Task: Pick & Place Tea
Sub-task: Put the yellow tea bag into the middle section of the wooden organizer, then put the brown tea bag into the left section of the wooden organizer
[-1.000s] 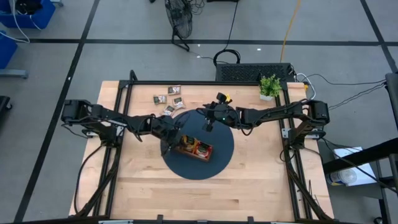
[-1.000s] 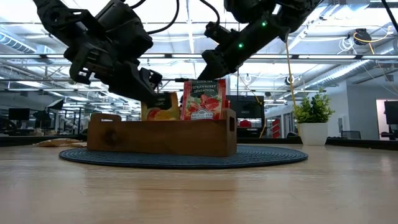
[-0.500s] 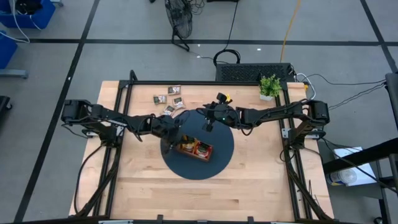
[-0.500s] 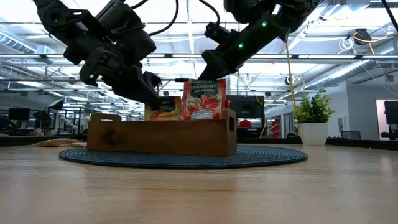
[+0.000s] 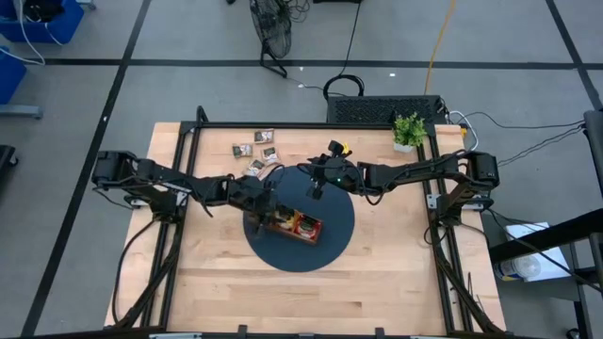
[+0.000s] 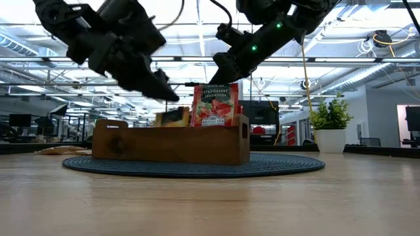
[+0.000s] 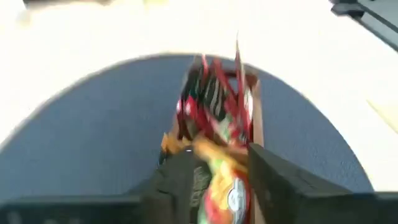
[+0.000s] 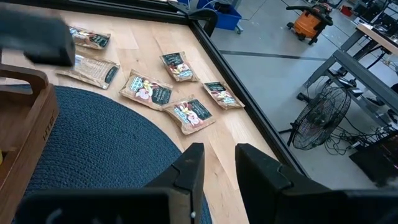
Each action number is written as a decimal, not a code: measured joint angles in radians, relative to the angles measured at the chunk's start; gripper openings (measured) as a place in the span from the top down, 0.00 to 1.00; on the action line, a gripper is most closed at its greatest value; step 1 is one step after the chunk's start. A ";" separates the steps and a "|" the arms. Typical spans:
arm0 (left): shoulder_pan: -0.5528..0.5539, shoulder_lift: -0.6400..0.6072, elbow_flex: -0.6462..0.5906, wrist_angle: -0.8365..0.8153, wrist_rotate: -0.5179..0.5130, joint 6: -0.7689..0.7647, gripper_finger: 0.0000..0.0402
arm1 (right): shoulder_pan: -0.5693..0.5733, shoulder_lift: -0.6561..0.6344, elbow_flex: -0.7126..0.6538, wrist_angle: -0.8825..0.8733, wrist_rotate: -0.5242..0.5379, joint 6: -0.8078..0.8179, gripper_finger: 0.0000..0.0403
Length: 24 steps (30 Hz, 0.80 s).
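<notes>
- Wooden desk (image 5: 311,292), round blue mat (image 5: 334,247) at centre.
- Left end effector (image 7: 219,180) above wooden tray (image 6: 170,143), fingers parted around orange sachet (image 7: 219,173).
- Right end effector (image 8: 214,167) empty, slightly open, over mat's far edge.
- Loose brown sachets (image 8: 165,93) on desk beyond mat; red sachet (image 6: 215,105) upright in tray.
</notes>
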 joint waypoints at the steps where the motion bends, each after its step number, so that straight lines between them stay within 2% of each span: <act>1: -0.004 -0.014 0.001 0.002 -0.014 0.019 0.59 | 0.000 0.000 0.000 0.000 0.000 0.000 0.81; 4: -0.007 -0.074 0.016 -0.072 -0.103 0.074 0.48 | 0.000 0.000 0.000 -0.009 0.000 0.000 0.81; 6: -0.007 -0.141 0.035 -0.188 -0.219 0.117 0.42 | 0.000 0.000 0.000 -0.023 0.000 0.000 0.81; 7: -0.007 -0.173 0.047 -0.238 -0.293 0.134 0.40 | 0.000 0.000 0.000 -0.032 0.001 0.000 0.81; 9: -0.002 -0.261 0.046 -0.372 -0.506 0.134 0.36 | 0.000 0.000 0.000 -0.050 0.002 0.002 0.81; 11: 0.010 -0.319 0.047 -0.466 -0.721 0.050 0.34 | 0.000 0.000 0.000 -0.065 0.002 0.016 0.81; 13: 0.039 -0.383 0.045 -0.631 -0.857 -0.075 0.33 | 0.000 0.000 -0.001 -0.068 -0.001 0.026 0.81; 14: 0.062 -0.406 0.045 -0.698 -0.881 -0.153 0.33 | 0.000 0.000 -0.001 -0.068 -0.001 0.026 0.81; 16: 0.123 -0.446 0.047 -0.856 -0.858 -0.328 0.33 | 0.000 0.000 -0.001 -0.065 -0.002 0.026 0.81; 19: 0.212 -0.470 0.044 -1.037 -0.707 -0.558 0.34 | 0.000 0.000 -0.001 -0.056 -0.002 0.026 0.81; 21: 0.251 -0.470 0.045 -1.112 -0.621 -0.634 0.36 | 0.000 0.000 -0.001 -0.051 -0.003 0.026 0.81; 24: 0.276 -0.435 0.044 -1.149 -0.610 -0.700 0.37 | 0.000 0.000 -0.001 -0.048 -0.003 0.026 0.81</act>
